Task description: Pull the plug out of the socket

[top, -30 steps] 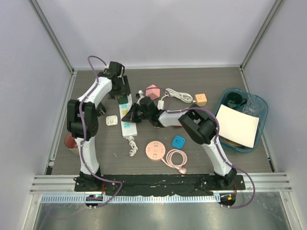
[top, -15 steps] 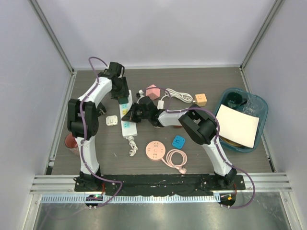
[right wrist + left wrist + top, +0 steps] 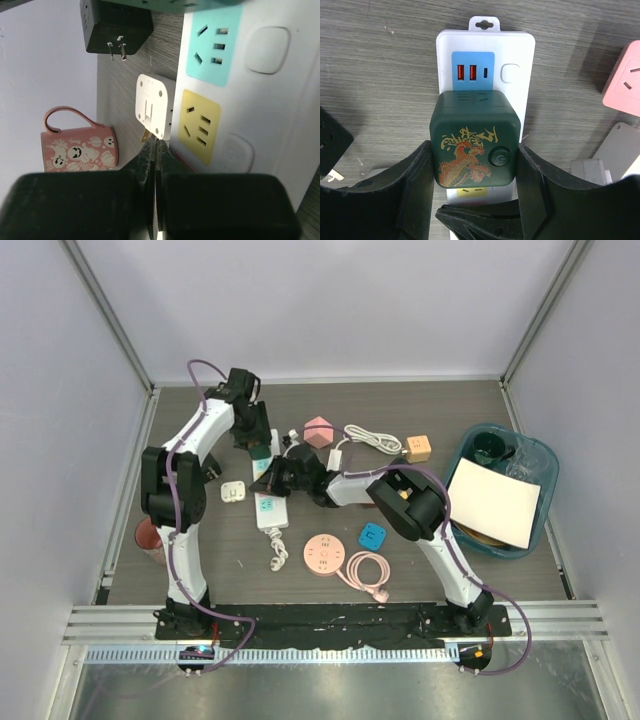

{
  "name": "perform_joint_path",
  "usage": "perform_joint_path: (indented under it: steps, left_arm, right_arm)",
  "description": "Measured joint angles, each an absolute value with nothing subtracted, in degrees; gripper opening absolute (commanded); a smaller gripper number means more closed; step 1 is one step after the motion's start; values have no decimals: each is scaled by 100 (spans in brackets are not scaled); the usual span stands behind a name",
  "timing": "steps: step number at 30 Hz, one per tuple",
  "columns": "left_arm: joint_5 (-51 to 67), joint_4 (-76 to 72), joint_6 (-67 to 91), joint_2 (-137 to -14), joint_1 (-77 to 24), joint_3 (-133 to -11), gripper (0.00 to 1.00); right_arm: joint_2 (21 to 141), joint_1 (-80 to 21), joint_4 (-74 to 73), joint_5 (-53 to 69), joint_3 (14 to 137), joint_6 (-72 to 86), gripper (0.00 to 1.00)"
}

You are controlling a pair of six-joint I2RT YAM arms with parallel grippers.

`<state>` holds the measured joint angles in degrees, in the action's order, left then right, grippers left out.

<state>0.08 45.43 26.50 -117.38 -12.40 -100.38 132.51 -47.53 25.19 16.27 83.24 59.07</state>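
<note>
Here, left gripper (image 3: 474, 167): jaws clamped on the two sides of the plug, one finger against each flank.
plug (image 3: 472, 145): a dark green cube with a gold dragon and a round button, sitting on the power strip just below its blue USB panel; whether its pins are seated cannot be told.
right gripper (image 3: 154, 150): jaws pressed together, holding nothing, tip at the strip's long edge beside the yellow socket.
power strip (image 3: 520, 60): white, flat on the table, with a teal socket next to the yellow one.
white adapter (image 3: 155, 110): just beside the strip, by the right fingertips.
black adapter (image 3: 117, 22): near the strip, prongs showing.
pink mug (image 3: 80, 145): well apart from the strip, beyond the white adapter.
</note>
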Motion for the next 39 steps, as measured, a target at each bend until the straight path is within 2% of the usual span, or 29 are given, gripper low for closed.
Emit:
perform_joint_path:
  steps: [14,34,39]
  left_arm:
    - [-309,4735,2473,-11738,-1358,-10108,0]
    - [-368,5179,2383,-11721,-1422,-10508,0]
    - [-399,4982,2377,-11614,-1455,-10300,0]
  right_arm:
    - [13391,-4692,3852,1828,7778,6455,1]
    - [13404,-4648,4150,1942,7708,6657,1]
    - [13406,-4639,4165,1946,7708,6663,1]
